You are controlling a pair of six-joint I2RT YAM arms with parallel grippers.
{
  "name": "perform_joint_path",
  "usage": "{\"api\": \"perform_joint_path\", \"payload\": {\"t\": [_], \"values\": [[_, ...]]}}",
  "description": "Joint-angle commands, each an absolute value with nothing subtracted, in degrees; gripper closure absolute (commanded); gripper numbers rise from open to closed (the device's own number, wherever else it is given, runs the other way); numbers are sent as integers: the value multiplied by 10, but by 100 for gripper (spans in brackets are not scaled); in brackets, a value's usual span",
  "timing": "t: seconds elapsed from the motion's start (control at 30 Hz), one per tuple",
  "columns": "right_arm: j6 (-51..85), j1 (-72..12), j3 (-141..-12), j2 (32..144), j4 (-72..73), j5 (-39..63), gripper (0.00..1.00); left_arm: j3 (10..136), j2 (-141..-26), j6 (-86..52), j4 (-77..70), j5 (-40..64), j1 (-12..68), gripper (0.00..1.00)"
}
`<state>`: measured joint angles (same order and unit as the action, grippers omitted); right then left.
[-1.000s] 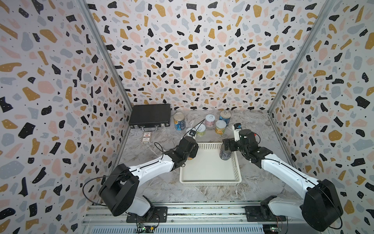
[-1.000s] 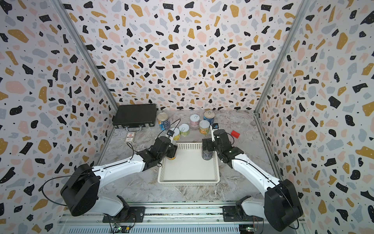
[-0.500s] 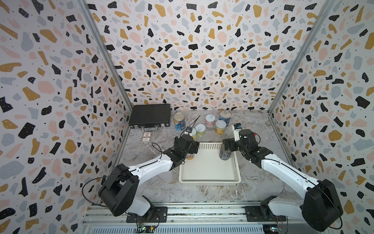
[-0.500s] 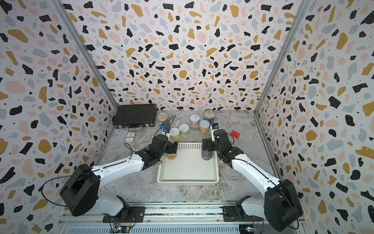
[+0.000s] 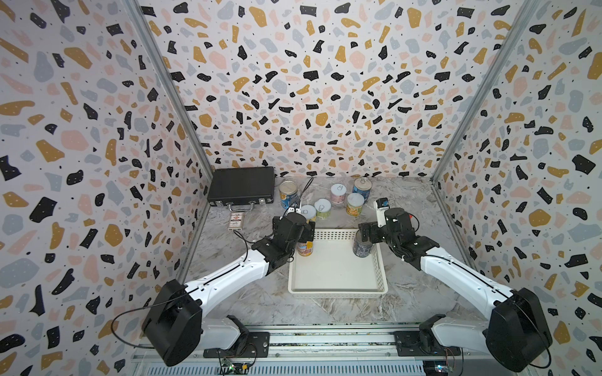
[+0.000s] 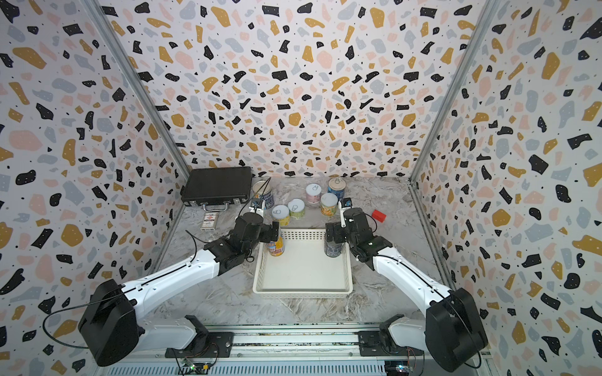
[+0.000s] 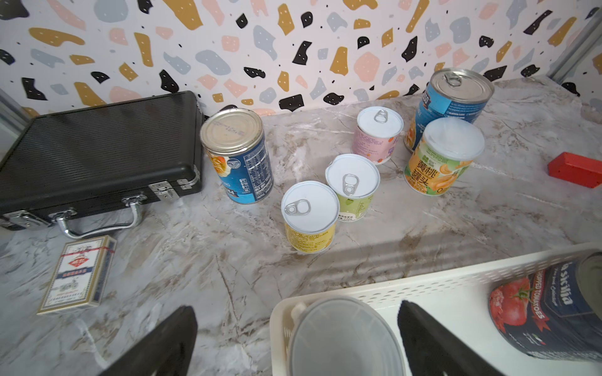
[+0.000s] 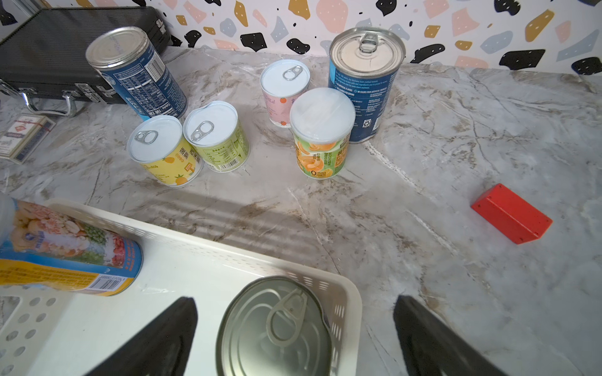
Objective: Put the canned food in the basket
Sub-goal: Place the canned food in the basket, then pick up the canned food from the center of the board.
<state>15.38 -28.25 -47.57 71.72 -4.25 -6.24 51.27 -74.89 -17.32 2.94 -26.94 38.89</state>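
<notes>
Inside the white basket (image 5: 338, 294), at its far corners, the left claw (image 7: 296, 309) is rising away from an orange-yellow can (image 5: 304, 250), spread; the right claw (image 8: 294, 302), also spread, is straddling a navy tomato can (image 5: 361, 249). Six cans (image 5: 322, 208) are standing on the counter (image 5: 417, 195) beyond.

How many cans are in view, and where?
8. Two stand in the basket: the tomato can at its far-right corner, the multicoloured can far-left. Six stand on the table behind: navy, yellow, green, pink, orange, blue. None seems hidden.

Robot lab booth: terrazzo-print walls (image 5: 325, 97), marble tabletop (image 5: 260, 306), aluminium base rail (image 5: 325, 339).
</notes>
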Motion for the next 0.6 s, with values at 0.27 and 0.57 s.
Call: {"api": "perform_joint_path", "payload": {"t": [0.27, 0.57], "values": [[154, -283, -479, 701, -41, -73, 0, 638, -741, -290, 263, -392, 391, 0], [184, -283, -486, 699, -53, -154, 0, 545, -576, -326, 224, -413, 391, 0]]}}
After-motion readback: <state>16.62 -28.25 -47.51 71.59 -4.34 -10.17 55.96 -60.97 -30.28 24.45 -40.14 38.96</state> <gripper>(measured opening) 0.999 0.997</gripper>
